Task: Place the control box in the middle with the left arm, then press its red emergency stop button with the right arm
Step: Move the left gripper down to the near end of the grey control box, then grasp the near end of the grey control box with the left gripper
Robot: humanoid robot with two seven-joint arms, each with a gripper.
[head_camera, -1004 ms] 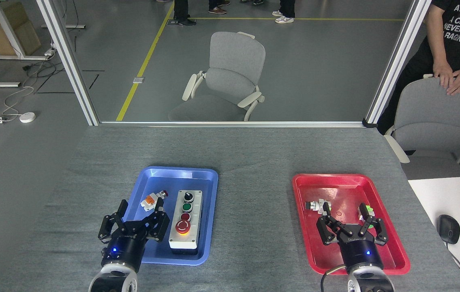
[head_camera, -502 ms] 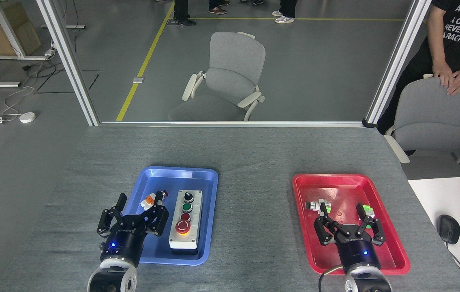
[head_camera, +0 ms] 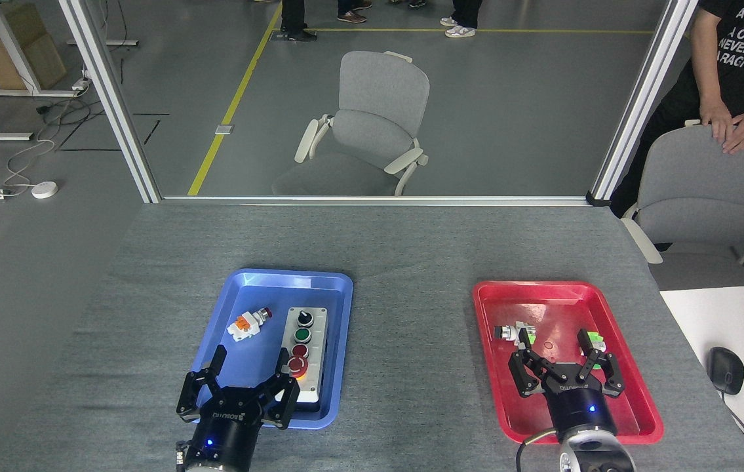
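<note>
The control box [head_camera: 304, 341], light grey with a black knob, a green button, a small dark-red button and a large red button, lies lengthwise in the blue tray [head_camera: 280, 287]. My left gripper [head_camera: 250, 362] is open over the tray's near part, its right finger covering the box's near left corner. My right gripper [head_camera: 556, 343] is open above the red tray [head_camera: 542, 295], holding nothing. The middle [head_camera: 411, 341] is bare grey table surface between the two trays.
A small white-and-orange button part [head_camera: 247, 322] lies in the blue tray left of the box. Two small parts [head_camera: 512, 332] [head_camera: 594, 338] lie in the red tray. A person stands behind a grey chair [head_camera: 706, 190] at the right. A black mouse [head_camera: 725, 369] sits on the white side table.
My left gripper has shifted right and nearer, from beside the blue tray's left edge to over its near part by the box. The right gripper has barely moved.
</note>
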